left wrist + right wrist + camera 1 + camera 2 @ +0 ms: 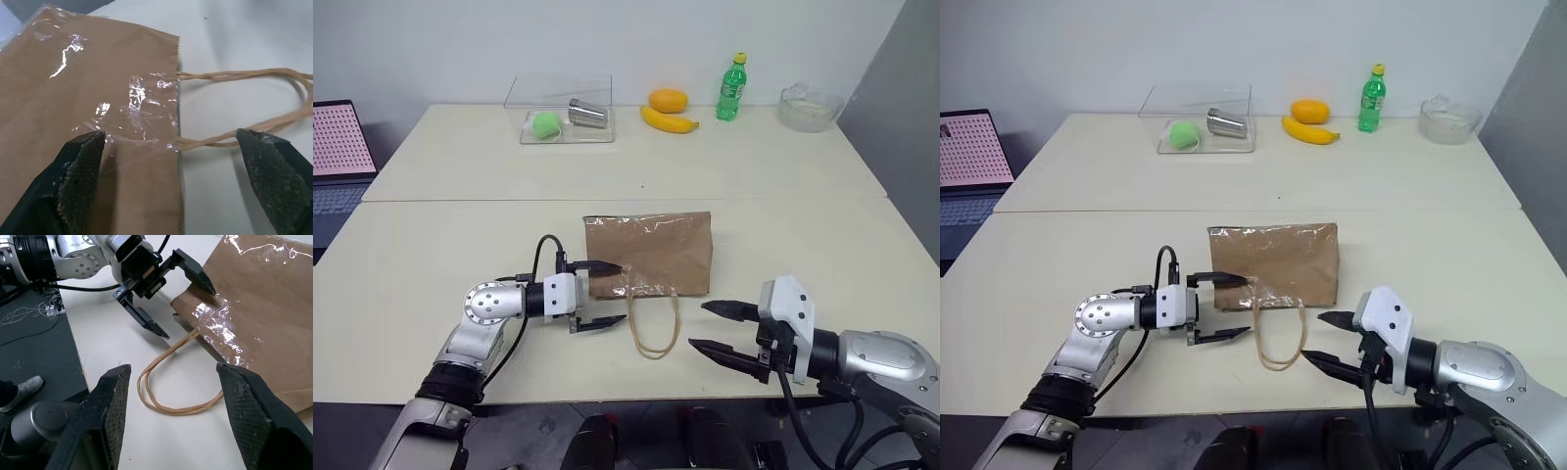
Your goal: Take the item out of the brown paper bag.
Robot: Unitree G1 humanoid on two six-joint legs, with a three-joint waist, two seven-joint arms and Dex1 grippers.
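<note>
The brown paper bag (651,253) lies flat in the middle of the table, its mouth toward me, shiny tape on it. Its twisted-paper handles (654,333) loop out toward the front edge. The item is hidden. My left gripper (621,293) stands open at the bag's front left corner, one finger over the bag's edge, the other above the table beside the handles. In the left wrist view the bag's mouth edge (177,98) runs between the fingers. My right gripper (697,325) is open and empty, just right of the handles and apart from the bag.
At the table's far side stand a clear plastic box (563,113) holding a green ball and a metal cup, an orange fruit (668,100), a banana (670,121), a green soda bottle (731,88) and a glass bowl (809,108). A laptop (337,157) sits at far left.
</note>
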